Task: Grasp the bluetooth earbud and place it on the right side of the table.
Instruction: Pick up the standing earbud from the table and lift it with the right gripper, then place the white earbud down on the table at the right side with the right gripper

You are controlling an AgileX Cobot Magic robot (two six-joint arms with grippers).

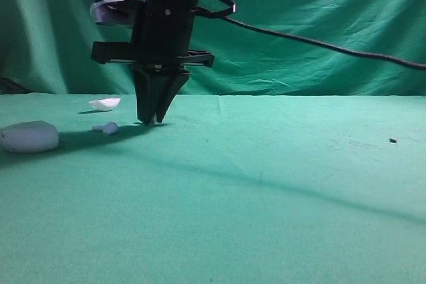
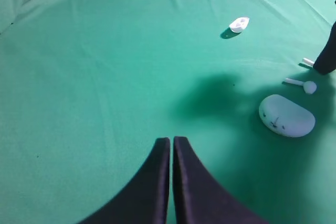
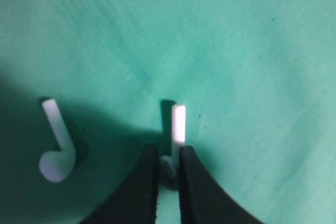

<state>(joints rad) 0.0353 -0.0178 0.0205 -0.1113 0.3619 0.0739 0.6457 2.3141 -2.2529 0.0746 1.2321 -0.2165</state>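
The bluetooth earbud point(image 3: 177, 125) sits between the tips of my right claw point(image 3: 169, 169), down on the green table point(image 1: 279, 184). In the right wrist view its rounded head is tucked between my two dark fingers while the white stem pokes out toward twelve o'clock. The fingers stand narrow and closed in against the head, so I judge that I have it pinched, though it has not left the cloth. In the exterior view my tips touch the table at about ten o'clock from the middle of the picture.

The other earbud point(image 3: 56, 148) lies loose at nine o'clock from my grip, apart from my fingers. Farther out, at the left edge of the exterior view, rests the white case point(image 1: 29, 136), and a small white lid-like piece point(image 1: 105, 104) lies behind it toward two o'clock.

My left claw point(image 2: 171, 153) hangs above bare cloth with its fingers pressed nearly together, holding nothing.

I take this as the grasping step, just completed or nearly so. Next I need a straight lift, firm enough that the tiny smooth head does not squirt out, then a long carry toward three o'clock to the right side of the table.
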